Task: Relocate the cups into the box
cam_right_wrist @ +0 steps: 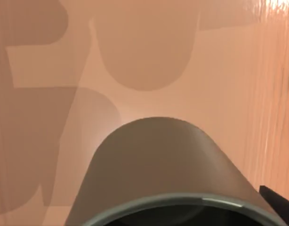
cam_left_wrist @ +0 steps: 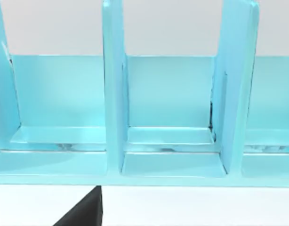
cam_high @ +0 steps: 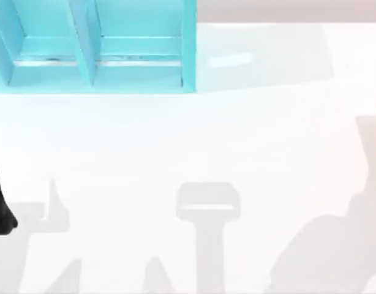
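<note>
I am looking at the plain dark olive-grey round cup in the right wrist view. It is sitting very close under the wrist of my right arm, with its rim turned toward the camera and its closed end pointing away. Its long axis is therefore running almost straight out from the right gripper, of which I am seeing only a small black tip just beside the rim of the cup. I cannot tell whether this gripper is closed on the cup or only standing around it, and I cannot tell either whether the cup is upright or tilted over the pale surface behind it. The turquoise box with upright dividers is lying at the far left of the white table in the top view, well apart from the right side where my right arm is working. I judge that the cup must travel across toward the left to reach a compartment. My left arm is waiting at the left edge of the table, and the left gripper is facing the open compartments of the box from near. I am seeing only a black wedge of it, so how wide it is standing I cannot tell. In my judgement the left arm is nearer to the box, while the right arm is nearer to this cup.
</note>
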